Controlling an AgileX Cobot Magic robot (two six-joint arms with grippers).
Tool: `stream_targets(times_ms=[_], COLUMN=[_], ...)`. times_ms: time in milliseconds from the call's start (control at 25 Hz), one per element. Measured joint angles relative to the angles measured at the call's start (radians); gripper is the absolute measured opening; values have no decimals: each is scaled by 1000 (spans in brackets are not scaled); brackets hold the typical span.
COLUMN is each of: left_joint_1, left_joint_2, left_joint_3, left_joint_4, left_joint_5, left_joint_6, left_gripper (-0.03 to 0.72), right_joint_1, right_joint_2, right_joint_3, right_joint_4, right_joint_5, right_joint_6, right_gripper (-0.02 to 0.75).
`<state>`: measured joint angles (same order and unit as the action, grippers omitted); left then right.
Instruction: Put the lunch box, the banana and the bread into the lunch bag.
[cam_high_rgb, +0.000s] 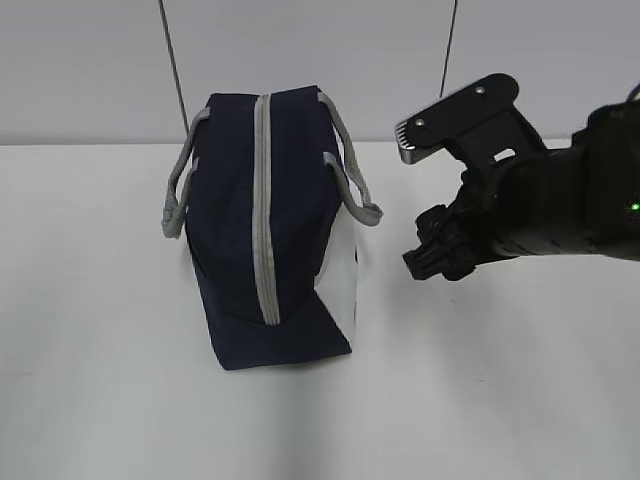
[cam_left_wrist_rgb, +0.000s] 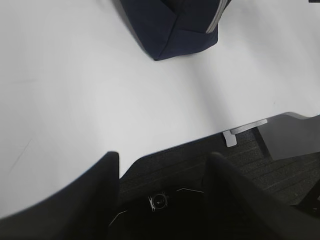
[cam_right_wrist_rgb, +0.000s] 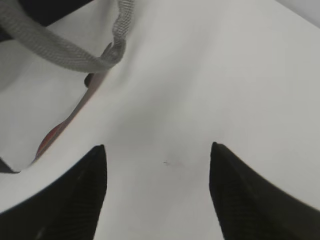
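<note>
Hovering above the white surface (cam_high_rgb: 480, 400) to the right of the lunch bag (cam_high_rgb: 265, 230), the right claw (cam_right_wrist_rgb: 157, 155) has its two dark fingers spread wide apart with nothing between them; only bare surface shows in the gap in its wrist view. At the upper left of that view a loop of grey webbing handle (cam_right_wrist_rgb: 75, 55) hangs close by, with the bag's white side panel beneath it. In the exterior view the black right arm (cam_high_rgb: 560, 200) reaches in from the right edge, near the bag's handle but apart from it.

The left claw (cam_left_wrist_rgb: 162, 165) likewise stands parted and empty, its dark fingers low in its wrist view, held over the near edge of the surface with dark flooring below. A navy corner of the bag lies at the top of that view, well apart from the claw. This arm does not appear in the exterior view.

The lunch bag stands upright on the surface left of centre, its grey zipper (cam_high_rgb: 264, 210) running along the top and down the near end, apparently drawn shut. Grey handles droop to either side. The lunch box, banana and bread are not visible in any view.
</note>
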<state>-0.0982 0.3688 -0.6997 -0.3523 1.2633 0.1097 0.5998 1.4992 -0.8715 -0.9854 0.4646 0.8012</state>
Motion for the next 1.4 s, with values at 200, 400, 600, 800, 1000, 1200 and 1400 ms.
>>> stream_targets(times_ms=[200,400,600,800,1000,1200,1400], left_joint_1=[0,0,0,0,0,0,0], left_joint_2=[0,0,0,0,0,-2,-2], left_joint_3=[0,0,0,0,63,123,127], left_joint_4=[0,4,86,163,172,180,216], left_joint_5=[0,0,0,1,0,1,-25], left_joint_6=[0,0,0,0,0,1,21], left_gripper=[389,389,389,389,389,392,411], right_joint_1=[0,0,2,2,2,2,2], right_joint_2=[-114,-252,-375,-534,-710,-901,-1076], right_joint_3=[-16,-20,-20,-20,-20,45,196], right_joint_4=[428,828,1022,1064,1068,1055,1005], right_joint_5=[34,151,289,396,543,649,715], right_joint_6=[-490,-840,-963,-975,-967,-911,-858], right_gripper=[477,477,478,479,480,480,480])
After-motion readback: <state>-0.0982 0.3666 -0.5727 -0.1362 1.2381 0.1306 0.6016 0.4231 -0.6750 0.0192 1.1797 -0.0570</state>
